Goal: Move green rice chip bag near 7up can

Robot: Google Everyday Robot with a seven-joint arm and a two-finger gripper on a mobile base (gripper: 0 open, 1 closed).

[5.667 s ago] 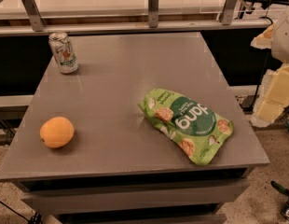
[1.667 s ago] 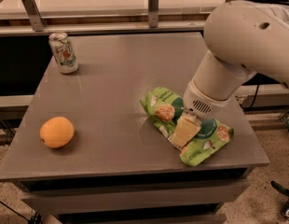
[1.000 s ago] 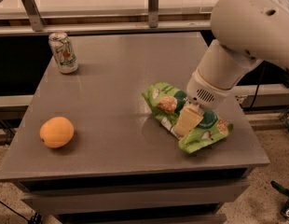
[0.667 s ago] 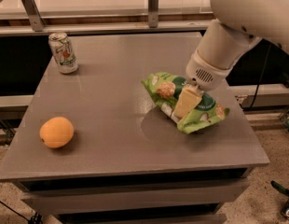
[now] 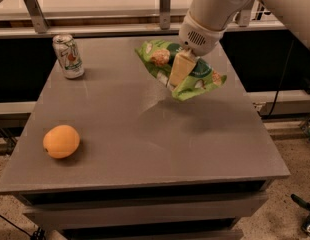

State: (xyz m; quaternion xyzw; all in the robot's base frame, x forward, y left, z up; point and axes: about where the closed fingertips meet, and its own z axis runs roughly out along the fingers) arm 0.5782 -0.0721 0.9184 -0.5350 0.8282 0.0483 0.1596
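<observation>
The green rice chip bag [image 5: 195,76] hangs in the air above the grey table [image 5: 145,134], right of its middle, crumpled and tilted. My gripper [image 5: 179,70] comes down from the white arm at the upper right and is shut on the bag's middle; one cream fingertip [image 5: 180,68] shows in front of the bag. The 7up can [image 5: 68,56] stands upright at the table's back left corner, well to the left of the bag.
A round orange fruit [image 5: 61,141] lies near the table's front left. A metal rail with posts [image 5: 160,6] runs behind the table. The floor drops away at the table's right and front edges.
The gripper came in from the right, closed on the bag where it lay at the front right, and has lifted it up and toward the back. Can and fruit have not moved.
</observation>
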